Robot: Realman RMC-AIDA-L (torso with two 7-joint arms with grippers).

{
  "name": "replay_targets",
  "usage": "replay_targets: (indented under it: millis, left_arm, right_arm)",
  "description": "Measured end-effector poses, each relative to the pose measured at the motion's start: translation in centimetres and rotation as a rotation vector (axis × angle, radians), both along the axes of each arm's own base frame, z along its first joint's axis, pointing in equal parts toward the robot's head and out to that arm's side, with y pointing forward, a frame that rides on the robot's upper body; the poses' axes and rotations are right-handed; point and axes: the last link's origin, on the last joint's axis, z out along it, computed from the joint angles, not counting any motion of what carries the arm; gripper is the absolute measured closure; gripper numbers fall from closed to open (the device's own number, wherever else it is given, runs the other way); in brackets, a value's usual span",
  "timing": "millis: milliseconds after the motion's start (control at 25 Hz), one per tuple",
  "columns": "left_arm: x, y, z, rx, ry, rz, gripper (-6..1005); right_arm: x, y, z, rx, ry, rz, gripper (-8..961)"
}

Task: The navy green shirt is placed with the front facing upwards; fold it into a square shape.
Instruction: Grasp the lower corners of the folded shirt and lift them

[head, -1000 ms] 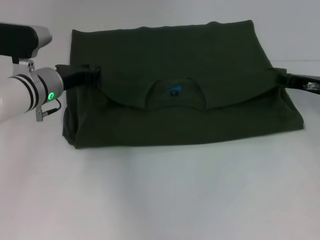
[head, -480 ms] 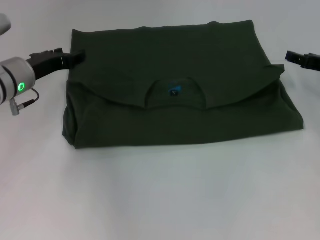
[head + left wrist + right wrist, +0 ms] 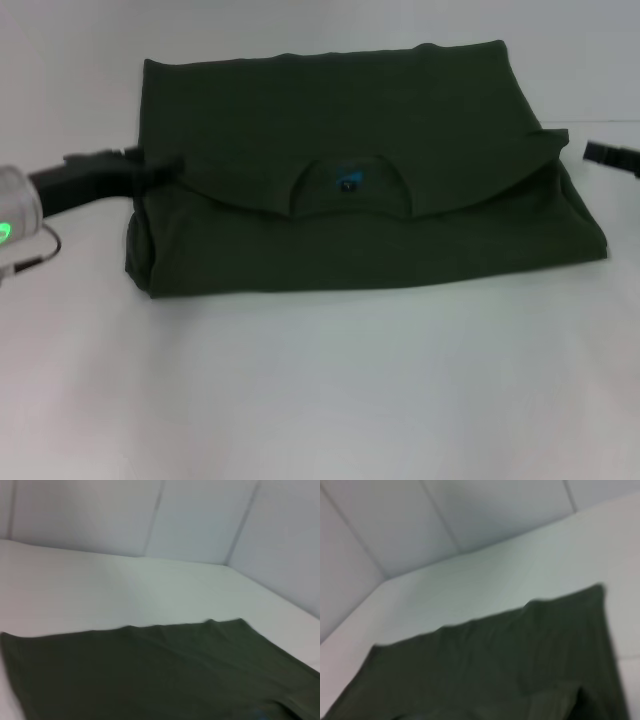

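Observation:
The navy green shirt [image 3: 340,110] lies on the white table as a wide dark olive rectangle. Its top part is folded down over the middle, and the neck opening with the small blue label [image 3: 348,182] faces up. My left gripper [image 3: 150,165] hovers at the shirt's left edge, right by the end of the fold. My right gripper [image 3: 600,152] is off the shirt's right edge, apart from the cloth. The left wrist view shows the flat far part of the shirt [image 3: 150,675], and the right wrist view shows it too [image 3: 485,670].
The white table [image 3: 330,390] stretches in front of the shirt and to both sides. Pale wall panels [image 3: 200,520] rise behind the table's far edge.
My left gripper let go of the fold's left end, drew back to the left, and now hovers higher by the shirt's left edge. The right gripper backed off to the right. The shirt stays folded.

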Motion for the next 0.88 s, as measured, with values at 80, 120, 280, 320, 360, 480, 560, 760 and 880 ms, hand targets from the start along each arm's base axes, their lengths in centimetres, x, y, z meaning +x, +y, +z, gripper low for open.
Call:
replay_targets:
  millis: [80,120,280,320,360,480,560,760,880]
  left_arm:
    - [-0.4,-1.3,-0.1,-0.043,-0.013,-0.016,345]
    - [-0.6,-1.9,-0.1,-0.063,-0.018,-0.02,343]
    - [-2.1,-3.5,-0.4,-0.081,-0.019,0.006,339]
    - [-2.5,-3.9,-0.4,-0.082,-0.017,0.015,338]
    - [-2.9,-4.2,-0.5,-0.081,-0.014,0.023,337]
    - [-3.9,-5.0,-0.6,-0.077,-0.001,0.036,334]
    - [-4.3,-5.4,-0.7,-0.082,0.011,0.041,331]
    - [-4.8,-5.8,-1.4,-0.141,0.079,0.037,273]
    - [-4.7,-5.8,-1.9,-0.165,0.106,0.031,190]
  right_arm:
    - [0.1,-0.9,0.1,-0.047,0.022,0.012,245]
    - [0.2,-1.3,0.1,-0.066,0.036,0.015,245]
    - [0.4,-2.5,0.1,-0.107,0.079,0.015,246]
    - [0.5,-2.6,0.1,-0.108,0.084,0.012,246]
    - [0.6,-2.7,0.1,-0.109,0.089,0.009,246]
    - [0.7,-2.8,0.1,-0.109,0.104,-0.007,246]
    - [0.7,-2.7,0.1,-0.106,0.111,-0.018,245]
    - [0.6,-2.5,0.1,-0.099,0.125,-0.028,241]
    - [0.4,-2.4,0.0,-0.1,0.132,-0.029,237]
